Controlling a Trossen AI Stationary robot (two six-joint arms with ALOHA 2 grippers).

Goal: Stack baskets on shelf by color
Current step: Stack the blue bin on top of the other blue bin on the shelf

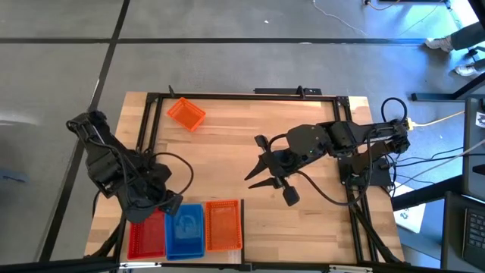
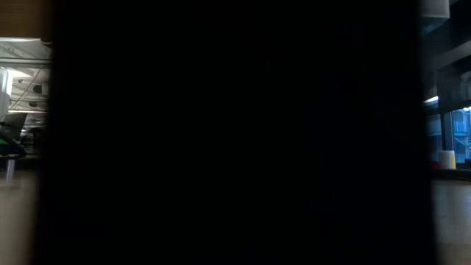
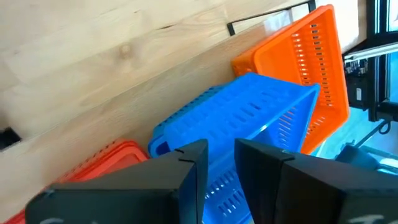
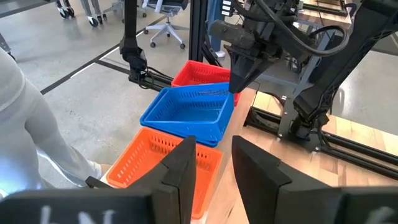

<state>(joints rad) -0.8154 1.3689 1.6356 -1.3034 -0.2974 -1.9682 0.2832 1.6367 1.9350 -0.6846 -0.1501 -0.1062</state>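
The left arm bends low at the table's (image 1: 250,159) front-left corner, its pincer (image 1: 173,203) clamped on the tilted blue basket's (image 1: 186,230) rim, between the red basket (image 1: 146,236) and an orange basket (image 1: 224,224). The right arm reaches mid-table, its pincer (image 1: 267,182) open and empty. A lone orange basket (image 1: 186,114) lies near the back edge.

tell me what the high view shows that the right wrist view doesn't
Only the high view shows the lone orange basket at the table's far side and the right gripper from above, over bare wood mid-table. Only the right wrist view shows the room beyond the table, with office chairs, and the blue basket sitting tilted on its stack. Both show the red basket, the blue basket and the orange stack in a row, with the left gripper at the blue basket.
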